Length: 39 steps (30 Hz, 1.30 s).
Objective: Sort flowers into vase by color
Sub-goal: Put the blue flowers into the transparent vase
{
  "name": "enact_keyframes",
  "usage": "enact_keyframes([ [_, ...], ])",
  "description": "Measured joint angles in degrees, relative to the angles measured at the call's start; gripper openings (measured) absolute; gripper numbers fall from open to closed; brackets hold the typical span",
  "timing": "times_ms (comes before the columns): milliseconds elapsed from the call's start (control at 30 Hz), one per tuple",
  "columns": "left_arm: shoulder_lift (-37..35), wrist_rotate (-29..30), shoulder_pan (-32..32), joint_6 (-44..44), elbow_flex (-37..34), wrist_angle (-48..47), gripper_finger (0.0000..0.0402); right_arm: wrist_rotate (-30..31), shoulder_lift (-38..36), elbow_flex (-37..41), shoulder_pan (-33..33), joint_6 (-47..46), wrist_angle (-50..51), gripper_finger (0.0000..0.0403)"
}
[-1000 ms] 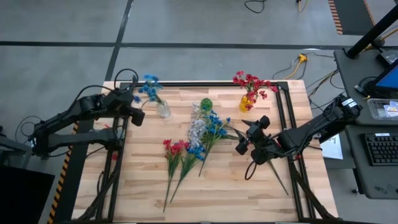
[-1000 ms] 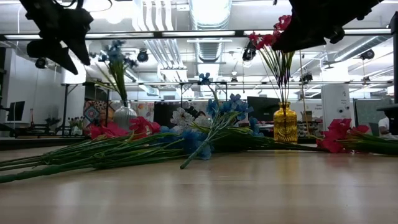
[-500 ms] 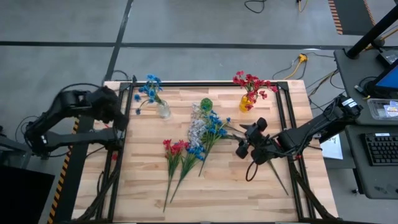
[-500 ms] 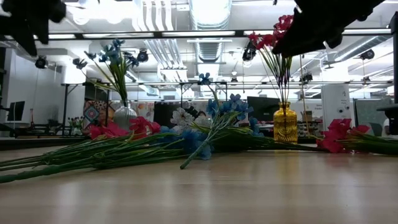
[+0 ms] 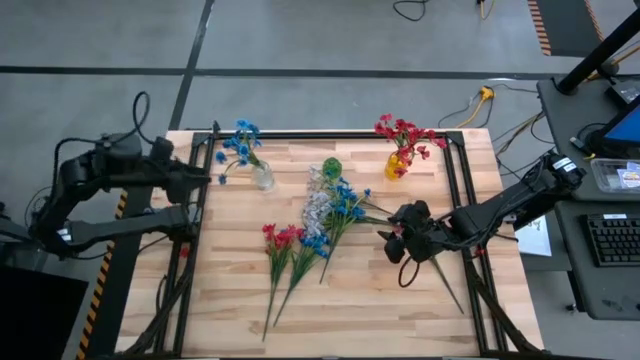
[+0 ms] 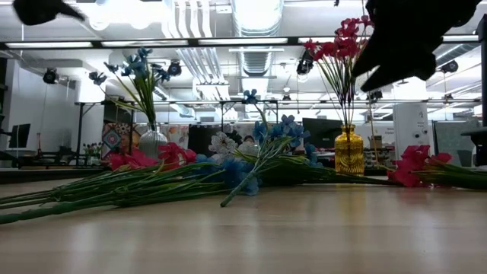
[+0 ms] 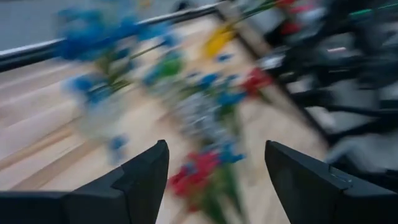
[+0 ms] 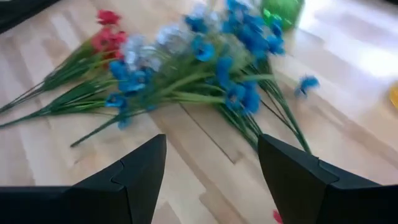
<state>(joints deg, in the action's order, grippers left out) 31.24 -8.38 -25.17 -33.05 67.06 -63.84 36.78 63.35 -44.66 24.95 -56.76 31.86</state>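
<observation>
From table height, the nearest thing is bare wooden worktop [image 6: 251,236], then a low heap of loose flowers [image 6: 228,169] lying flat on long green stems, red, blue and white mixed. A separate red spray [image 6: 415,166] lies off to the side. Behind the heap stand a clear vase [image 6: 152,141] with blue blossoms and a yellow vase [image 6: 349,151] with red ones. This view shows how tall the standing bunches rise, but the arms appear only as dark shapes at the upper edge.

The overhead camera gives the layout instead. The loose flowers [image 5: 318,228] fan across the middle of the worktop [image 5: 230,300], stems trailing toward the near edge. The clear vase [image 5: 263,177] sits toward the left of the far side, the yellow vase [image 5: 397,163] toward the right, and a green vase [image 5: 331,167] stands between them at the head of the pile; it is not made out from table height. The right end effector [image 5: 398,240] hangs just beside the pile's right edge. The left end effector [image 5: 196,170] is at the worktop's left rim, well apart from the pile.

Only the wrist cameras show the fingers clearly. The right end effector [image 8: 211,177] is spread with nothing between its fingers, blue and red blossoms [image 8: 186,68] on the wood beyond. The left end effector [image 7: 216,180] is likewise spread and empty, its view smeared.
</observation>
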Motion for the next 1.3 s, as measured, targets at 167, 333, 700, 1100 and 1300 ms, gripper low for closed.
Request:
enact_keyframes([
  [167, -1.6, -9.6, 0.0, 0.6, -6.9, 15.8, 0.0253, -6.6, -0.4, 0.0, -0.9, -8.1, 6.1, 0.0244],
  [333, -1.7, -10.2, 0.0, 0.9, -11.3, 17.1, 0.0253, -17.4, 0.4, 0.0, -0.9, -13.2, 10.8, 0.0244],
  [700, -3.8, -10.2, 2.4, -5.4, -19.4, 19.7, 0.0253, -33.3, 0.6, 0.0, 1.1, -24.0, 26.1, 0.0244],
  [1100, -1.7, -9.1, 17.4, -11.4, -26.6, 48.6, 0.0253, -34.9, 0.6, 0.0, 7.8, -28.3, 26.4, 0.0244],
  [1300, 1.6, 2.4, 31.6, -10.0, -27.7, 52.3, 0.0253, -33.8, 0.6, 0.1, 9.6, -28.8, 26.4, 0.0244],
])
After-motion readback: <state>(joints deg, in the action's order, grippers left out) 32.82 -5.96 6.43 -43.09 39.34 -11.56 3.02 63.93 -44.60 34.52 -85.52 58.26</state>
